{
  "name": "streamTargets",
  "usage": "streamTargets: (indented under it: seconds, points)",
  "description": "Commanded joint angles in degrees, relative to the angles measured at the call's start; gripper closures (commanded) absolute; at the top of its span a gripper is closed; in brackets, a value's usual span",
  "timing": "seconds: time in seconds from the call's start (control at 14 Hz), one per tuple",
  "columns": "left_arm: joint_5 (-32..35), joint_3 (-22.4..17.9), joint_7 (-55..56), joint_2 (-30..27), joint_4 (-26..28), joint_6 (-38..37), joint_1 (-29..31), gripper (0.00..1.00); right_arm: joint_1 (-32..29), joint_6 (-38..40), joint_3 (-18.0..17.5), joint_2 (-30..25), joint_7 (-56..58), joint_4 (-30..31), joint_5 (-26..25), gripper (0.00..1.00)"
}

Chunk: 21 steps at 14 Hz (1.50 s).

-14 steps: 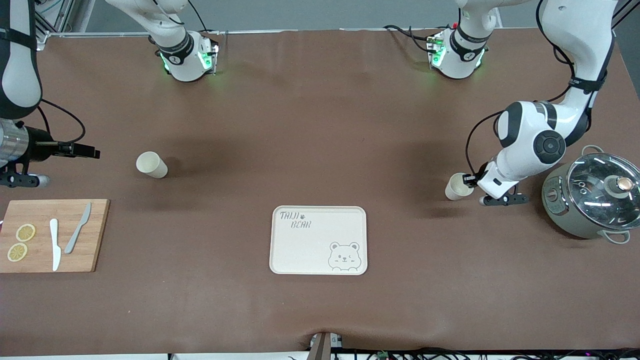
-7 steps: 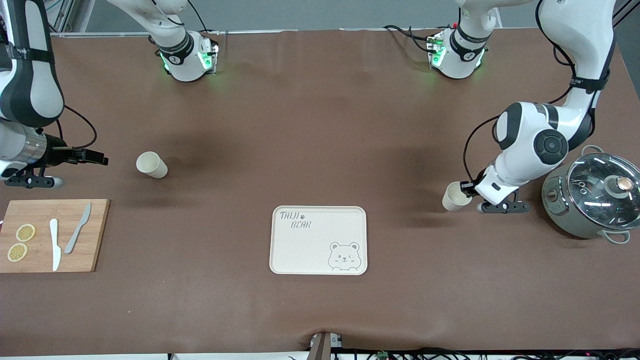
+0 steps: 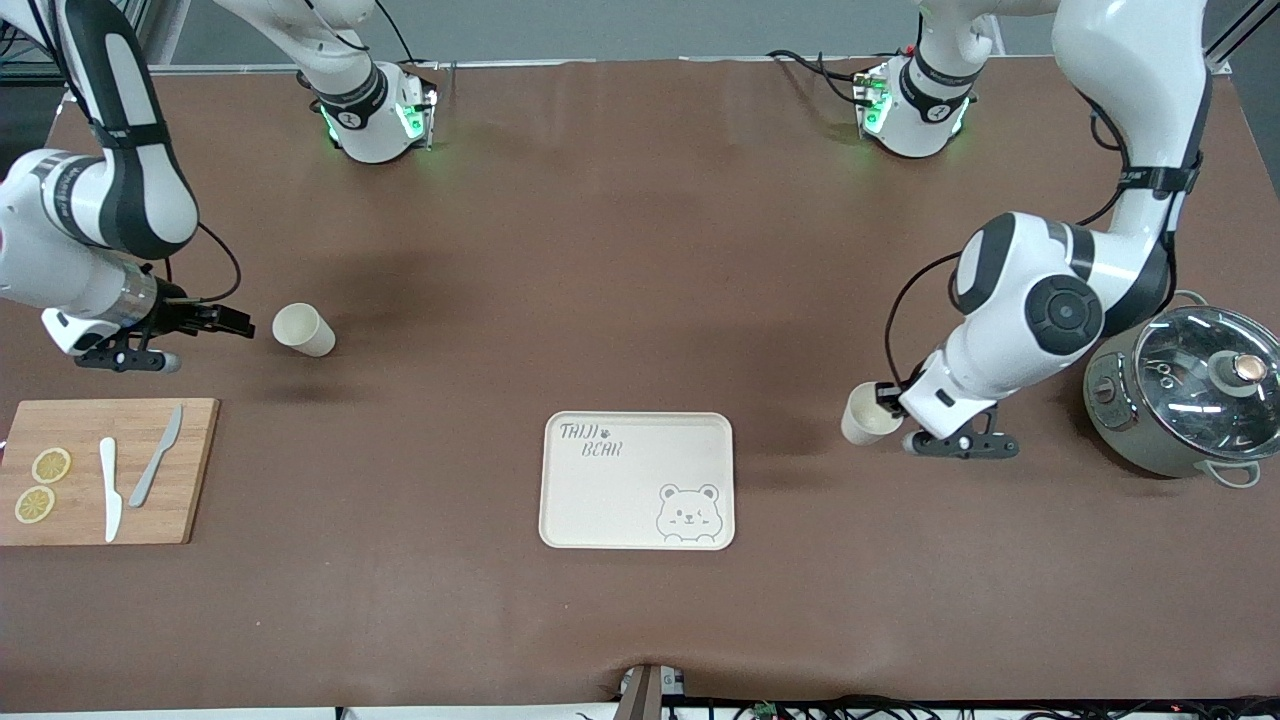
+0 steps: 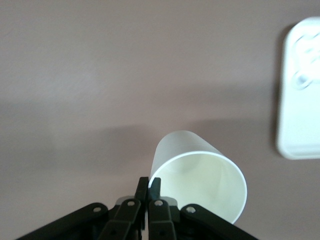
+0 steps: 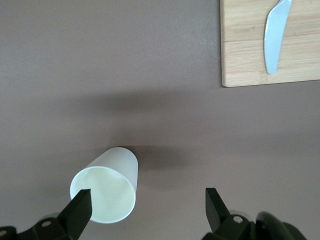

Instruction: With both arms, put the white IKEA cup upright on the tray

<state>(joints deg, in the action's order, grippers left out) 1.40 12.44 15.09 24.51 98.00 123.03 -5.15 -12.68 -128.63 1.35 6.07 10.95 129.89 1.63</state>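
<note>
1. Front view: 2 cups in play. The left gripper holds a cup by its rim, up in the air over bare table, between the tray and the pot. This cup hangs tilted and is not on the tray.
2. Front view: the second cup sits on the table toward the right arm's end, farther from the camera than the cutting board. The right gripper is just beside it.
3. Left wrist view: fingers pinched on the cup's rim, mouth toward the camera. The tray's corner shows at the edge.
4. Right wrist view: fingers spread wide, 1 in front of the second cup's mouth; I can't tell if it touches. A knife lies on the board.
</note>
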Motion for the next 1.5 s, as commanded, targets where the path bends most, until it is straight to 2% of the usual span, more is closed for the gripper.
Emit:
streamTargets:
  seconds: [0.0,0.29,0.5,0.57,0.64,0.79,1.07,1.14,1.43]
  points:
    - [0.1,-0.1,5.0,8.5,-12.8,-3.1,-3.8,1.00,-0.4,-4.5,-0.6,-1.8,1.0,4.4,0.6,0.00]
    - [-1.0,-0.2,14.3,16.3,-23.1,-3.4,-8.5,1.00,0.2,-10.1,-0.6,-1.3,0.7,8.6,0.7,0.00]
    - [-1.0,-0.3,22.0,20.7,-28.2,-2.4,-11.6,1.00,1.2,-11.7,-0.6,-1.0,0.2,9.8,0.9,0.00]
    - [-1.0,-0.4,23.0,21.7,-28.7,-1.3,-12.8,1.00,1.4,-14.3,-0.6,-0.9,0.2,11.2,0.9,0.07]
    - [-1.0,-0.5,24.3,22.5,-28.7,0.3,-13.7,1.00,1.9,-16.8,-0.6,-0.8,0.2,12.4,0.9,0.18]
    - [-1.0,-0.5,27.1,24.7,-29.5,3.7,-15.8,1.00,2.4,-19.7,-0.6,0.3,0.1,13.5,0.9,0.47]
    - [-1.0,-1.7,29.2,28.7,-32.4,4.1,-18.8,1.00,2.1,-21.3,-0.6,2.3,0.0,13.5,1.4,0.96]
    - [-1.0,-1.8,29.2,28.8,-32.4,4.1,-18.9,1.00,2.1,-21.2,-0.6,2.4,-0.5,13.5,1.5,1.00]
    - [-1.0,-3.4,29.2,28.6,-32.3,1.1,-19.5,1.00,2.5,-21.0,-0.6,2.4,-2.8,13.5,1.5,1.00]
